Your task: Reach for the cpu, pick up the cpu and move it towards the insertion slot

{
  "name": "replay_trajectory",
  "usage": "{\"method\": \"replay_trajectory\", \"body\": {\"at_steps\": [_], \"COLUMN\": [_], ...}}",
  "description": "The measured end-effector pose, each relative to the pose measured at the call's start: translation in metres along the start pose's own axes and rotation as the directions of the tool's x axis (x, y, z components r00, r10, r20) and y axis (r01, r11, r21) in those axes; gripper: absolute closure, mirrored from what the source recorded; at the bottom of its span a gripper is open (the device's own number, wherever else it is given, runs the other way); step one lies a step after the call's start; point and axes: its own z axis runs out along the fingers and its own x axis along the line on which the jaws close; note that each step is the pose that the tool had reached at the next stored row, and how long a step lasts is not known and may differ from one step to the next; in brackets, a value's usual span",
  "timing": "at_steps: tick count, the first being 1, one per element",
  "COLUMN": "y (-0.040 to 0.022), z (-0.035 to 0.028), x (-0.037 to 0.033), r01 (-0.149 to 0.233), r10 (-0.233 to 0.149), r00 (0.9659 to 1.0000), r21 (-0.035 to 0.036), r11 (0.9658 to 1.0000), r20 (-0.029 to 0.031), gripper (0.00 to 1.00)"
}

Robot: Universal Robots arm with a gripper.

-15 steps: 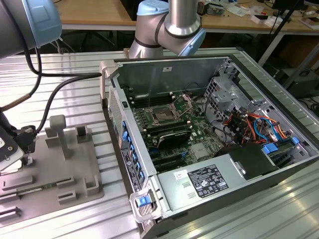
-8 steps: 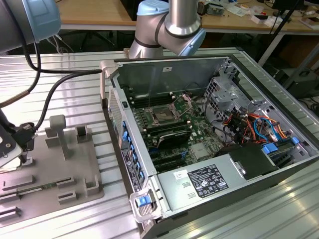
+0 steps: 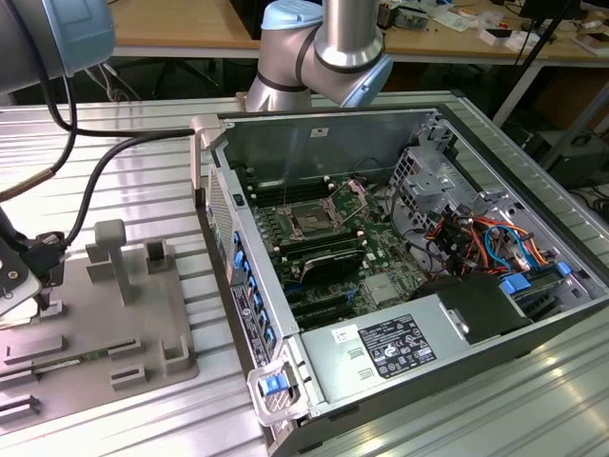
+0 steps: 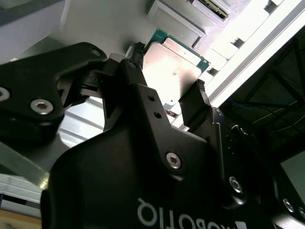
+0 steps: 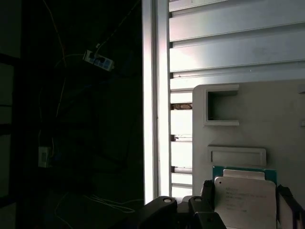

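Note:
The cpu [image 4: 174, 67] is a flat silvery square with a thin green rim, held above the grey fixture plate [image 5: 267, 124]. In both wrist views my gripper [image 4: 167, 71] is shut on it, one black finger [image 4: 135, 59] on one edge and the other on the opposite edge. The first wrist view shows the cpu [image 5: 244, 193] between the same fingers [image 5: 208, 191]. In the exterior view my gripper [image 3: 38, 290] is low over the fixture at the far left. The insertion slot [image 3: 310, 220], a dark square socket with its metal frame raised, lies on the motherboard, well to the right.
The open computer case [image 3: 214, 205] stands between fixture and socket; its side wall rises beside the fixture. A grey power-supply box [image 3: 381, 347] sits in the near end, with cables and drive bays [image 3: 476, 238] on the right. The fixture plate [image 3: 143, 324] carries upright posts. Black cables trail to the arm.

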Motion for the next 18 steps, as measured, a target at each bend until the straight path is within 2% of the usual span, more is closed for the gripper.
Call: {"method": "replay_trajectory", "body": {"at_steps": [10,14,18], "y": [0.0002,0.0003,0.0003], "z": [-0.0076,-0.0126,-0.0134], "x": [-0.0001,-0.0002,-0.0002], "r01": [0.0,0.0,0.0], "r10": [0.0,0.0,0.0], "r00": [1.0,1.0,1.0], "r21": [0.0,0.0,0.0], "r11": [1.0,1.0,1.0], "r20": [0.0,0.0,0.0], "gripper": [0.45,0.45,0.45]}}
